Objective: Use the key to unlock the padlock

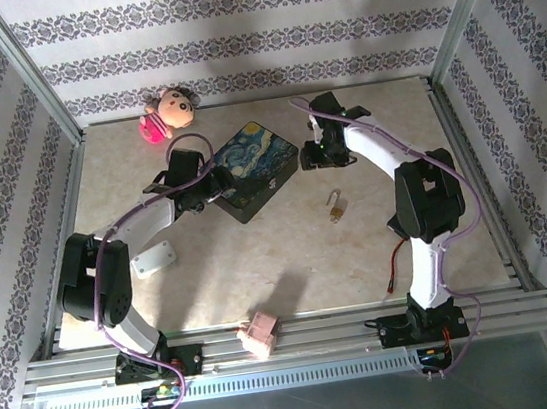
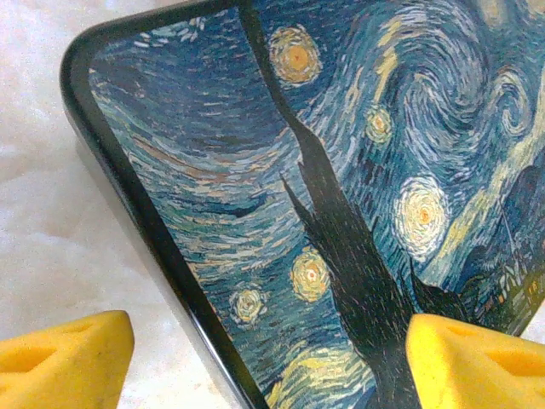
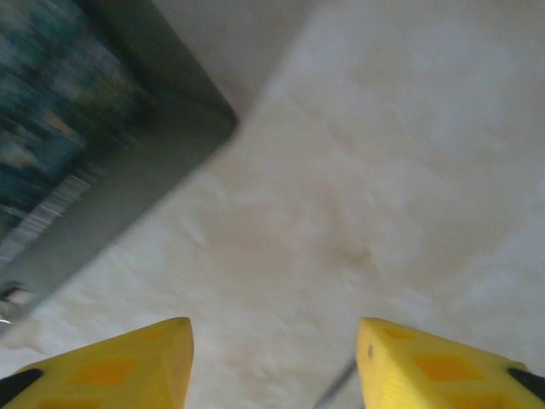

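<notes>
We see the tiny brass padlock (image 1: pixel 336 207) lying on the pale table (image 1: pixel 291 263), a little apart from the starry-night box (image 1: pixel 249 167) and held by nothing. The left gripper (image 2: pixel 271 366) hangs over the box's lid corner, its 2 yellow fingers (image 2: pixel 64 362) spread wide. The right gripper (image 3: pixel 274 358) hovers above bare table just beside the box, fingers apart and empty.
</notes>
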`<state>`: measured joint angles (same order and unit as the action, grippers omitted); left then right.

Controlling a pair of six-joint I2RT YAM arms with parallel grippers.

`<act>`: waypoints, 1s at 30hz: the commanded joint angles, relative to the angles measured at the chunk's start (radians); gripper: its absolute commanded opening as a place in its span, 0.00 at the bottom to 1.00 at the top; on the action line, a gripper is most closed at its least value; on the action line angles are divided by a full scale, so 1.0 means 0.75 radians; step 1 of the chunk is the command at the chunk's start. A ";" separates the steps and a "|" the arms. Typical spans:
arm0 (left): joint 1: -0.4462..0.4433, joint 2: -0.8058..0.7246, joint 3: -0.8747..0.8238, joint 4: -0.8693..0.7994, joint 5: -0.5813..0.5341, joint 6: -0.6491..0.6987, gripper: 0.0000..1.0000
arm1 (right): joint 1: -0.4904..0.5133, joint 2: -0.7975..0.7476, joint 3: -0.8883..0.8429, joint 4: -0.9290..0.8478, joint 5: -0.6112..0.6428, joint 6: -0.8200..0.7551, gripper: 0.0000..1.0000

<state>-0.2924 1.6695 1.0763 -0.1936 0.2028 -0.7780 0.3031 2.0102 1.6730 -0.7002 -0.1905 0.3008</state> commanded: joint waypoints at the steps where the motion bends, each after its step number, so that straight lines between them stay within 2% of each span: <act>1: 0.010 0.033 0.044 0.000 -0.031 0.011 0.78 | -0.003 0.104 0.106 0.117 -0.124 0.029 0.56; 7: 0.010 0.080 0.066 0.012 -0.021 0.016 0.72 | -0.003 0.252 0.278 0.145 -0.135 0.037 0.57; 12: 0.012 0.114 0.106 0.039 -0.029 0.050 0.68 | -0.003 0.280 0.270 0.187 -0.185 0.058 0.52; 17: 0.014 0.159 0.159 0.083 -0.015 0.092 0.66 | 0.018 0.186 0.085 0.293 -0.199 0.090 0.38; 21: 0.015 0.203 0.222 0.096 0.007 0.115 0.64 | 0.042 0.059 -0.109 0.405 -0.201 0.130 0.38; 30: 0.013 0.254 0.277 0.117 0.053 0.109 0.64 | 0.115 -0.197 -0.449 0.524 -0.074 0.223 0.39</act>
<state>-0.2790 1.8488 1.2526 -0.1715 0.1867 -0.7113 0.3439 1.9095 1.3903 -0.3393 -0.2340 0.4290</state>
